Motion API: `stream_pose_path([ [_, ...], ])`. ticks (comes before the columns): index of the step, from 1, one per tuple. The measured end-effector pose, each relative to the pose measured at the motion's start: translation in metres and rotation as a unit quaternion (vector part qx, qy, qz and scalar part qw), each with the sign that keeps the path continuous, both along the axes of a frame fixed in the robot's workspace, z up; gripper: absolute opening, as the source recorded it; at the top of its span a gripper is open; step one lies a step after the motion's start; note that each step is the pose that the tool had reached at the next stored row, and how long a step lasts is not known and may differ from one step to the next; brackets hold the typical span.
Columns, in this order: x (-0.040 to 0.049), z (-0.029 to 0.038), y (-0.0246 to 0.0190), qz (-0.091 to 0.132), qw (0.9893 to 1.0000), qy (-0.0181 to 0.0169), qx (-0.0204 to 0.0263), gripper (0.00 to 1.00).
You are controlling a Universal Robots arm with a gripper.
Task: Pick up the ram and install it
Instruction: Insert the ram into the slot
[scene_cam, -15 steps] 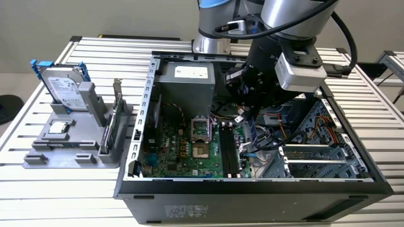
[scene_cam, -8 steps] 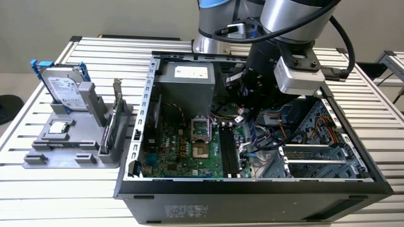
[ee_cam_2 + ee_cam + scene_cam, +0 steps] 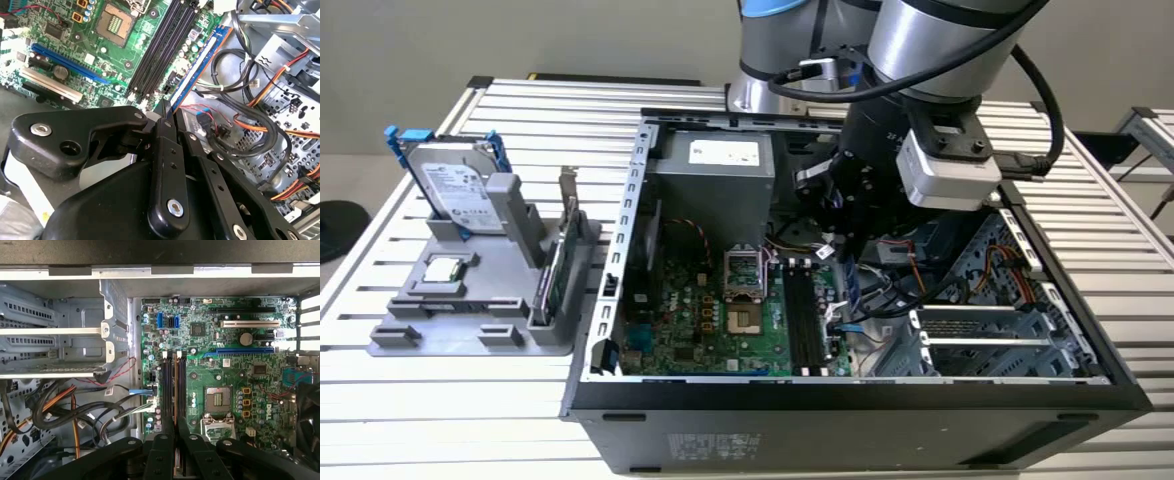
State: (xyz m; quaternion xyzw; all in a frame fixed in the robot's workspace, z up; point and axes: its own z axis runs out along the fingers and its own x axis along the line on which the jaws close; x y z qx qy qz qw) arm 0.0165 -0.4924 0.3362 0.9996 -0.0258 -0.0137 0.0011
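My gripper point(image 3: 174, 432) hangs inside the open computer case point(image 3: 854, 410), above the green motherboard point(image 3: 225, 370). It is shut on the ram point(image 3: 200, 65), a thin stick seen edge-on with a gold contact edge. In the first wrist view the ram point(image 3: 174, 390) runs as a narrow line parallel to the two black memory slots point(image 3: 167, 385) and lies between them. In the second wrist view the stick reaches out from the fingertips point(image 3: 166, 111) beside the slots point(image 3: 165, 45). How high it hangs over the slots I cannot tell. In the exterior view the fingers show below the wrist.
Bundled cables point(image 3: 240, 125) and a metal drive cage point(image 3: 60, 330) lie close beside the memory slots. The empty processor socket point(image 3: 218, 399) is on their other side. On the exterior view's left, a grey fixture point(image 3: 400, 340) holds a hard drive point(image 3: 454, 195) and a small square chip point(image 3: 443, 268).
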Motion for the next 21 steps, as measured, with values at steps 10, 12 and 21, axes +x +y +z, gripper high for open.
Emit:
stream_pose_path([
  [10, 0.0028, -0.0067, 0.0000, 0.000, 1.0000, 0.0000, 0.0000, 0.00],
  [12, 0.0031, -0.0076, 0.0000, 0.000, 1.0000, 0.0000, 0.0000, 0.00],
  [21, 0.0037, -0.0113, 0.0000, 0.000, 1.0000, 0.0000, -0.0002, 0.00],
])
